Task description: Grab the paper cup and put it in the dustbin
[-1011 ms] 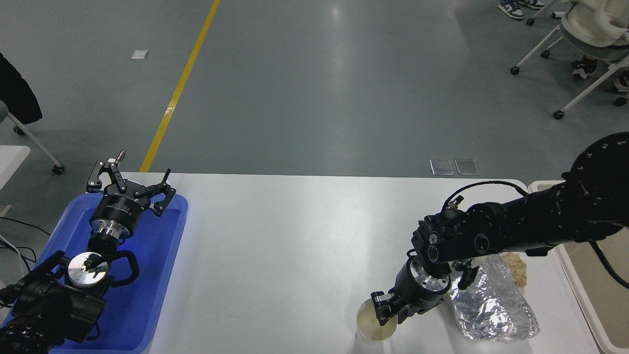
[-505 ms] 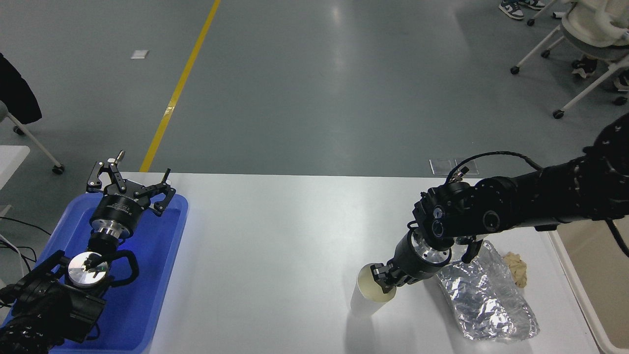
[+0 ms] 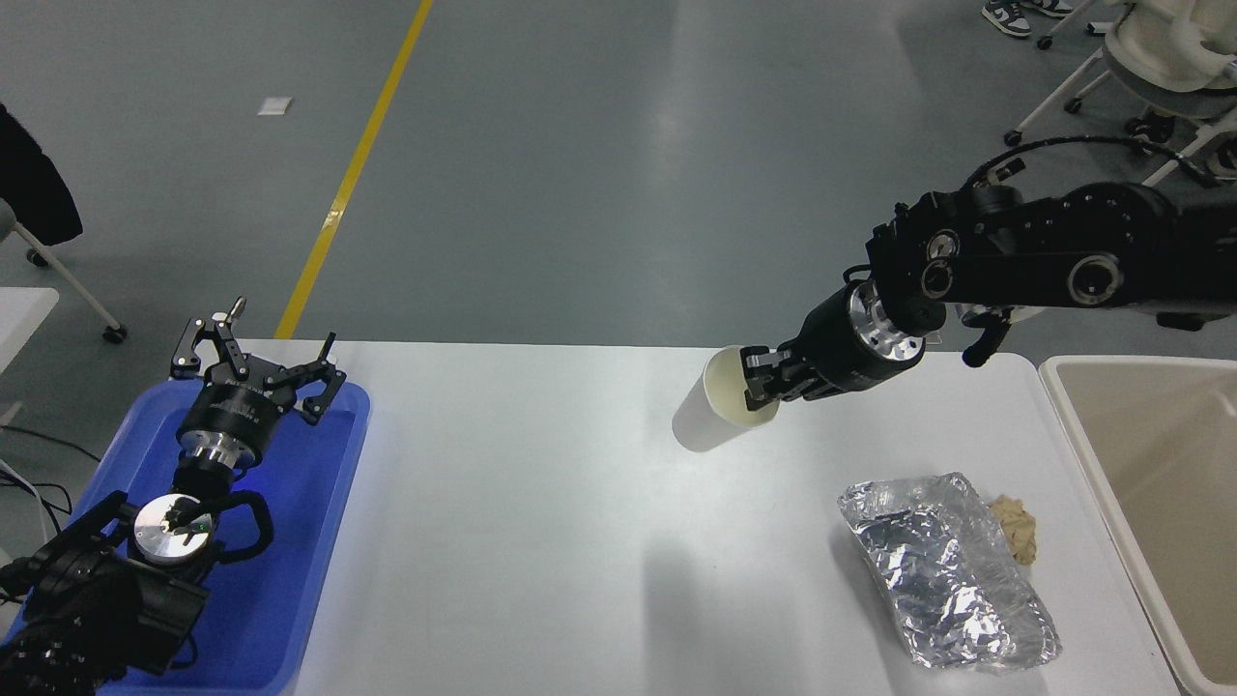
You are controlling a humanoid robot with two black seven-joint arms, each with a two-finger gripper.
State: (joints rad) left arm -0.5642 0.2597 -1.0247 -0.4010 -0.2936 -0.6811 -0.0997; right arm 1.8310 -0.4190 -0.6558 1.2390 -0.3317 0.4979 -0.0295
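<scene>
Head view: right arm comes in from the right edge, stretched out near-horizontal and pointing left, wrist angled slightly down toward the table. right gripper [image 3: 761,385] is clamped on the rim of the paper cup [image 3: 715,406], one finger inside the mouth, the other on the outer wall. Cup is tilted, mouth facing right toward the wrist, base pointing lower-left, held up above the white table [image 3: 541,503] near its far edge; its shadow falls well below it on the tabletop. dustbin [image 3: 1145,464] sits at the table's right end, well apart from the cup. foil packet [image 3: 942,570] lies front-right with the tan paper wad [image 3: 1015,527] touching its right side. left gripper [image 3: 253,360] is parked over the blue tray [image 3: 290,541], lower left, jaws spread wide, holding nothing.
</scene>
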